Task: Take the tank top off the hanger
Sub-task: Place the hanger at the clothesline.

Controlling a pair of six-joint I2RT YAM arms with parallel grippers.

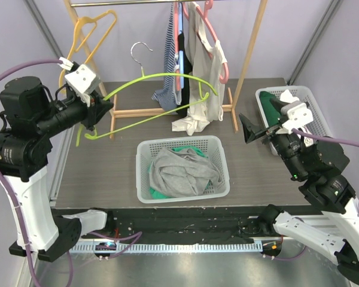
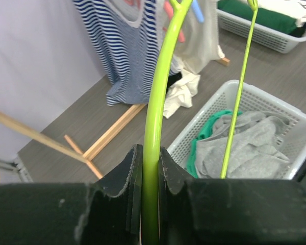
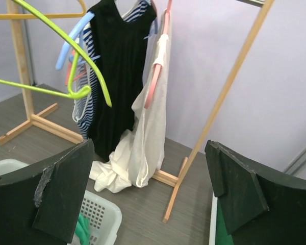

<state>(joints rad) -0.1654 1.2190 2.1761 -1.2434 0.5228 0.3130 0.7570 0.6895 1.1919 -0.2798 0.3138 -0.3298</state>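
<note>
My left gripper [image 1: 102, 107] is shut on one end of a lime green hanger [image 1: 161, 75], which it holds out to the right above the table. The hanger [image 2: 160, 92] is bare, and its rod runs up between the closed pads [image 2: 134, 168]. Below it a crumpled grey tank top [image 1: 182, 170] lies in the white basket [image 1: 179, 142] on top of something green. My right gripper [image 1: 255, 133] hovers to the right of the basket, open and empty. In the right wrist view its fingers [image 3: 61, 194] stand wide apart, facing the rack.
Behind the basket, a wooden clothes rack [image 1: 248, 66] carries striped [image 1: 169, 54], black and white [image 1: 212, 66] garments. The white one sags onto the table [image 1: 191, 122]. A yellow hanger [image 1: 93, 33] hangs at the rack's left. A second white basket [image 1: 311, 101] holds folded clothes at the right.
</note>
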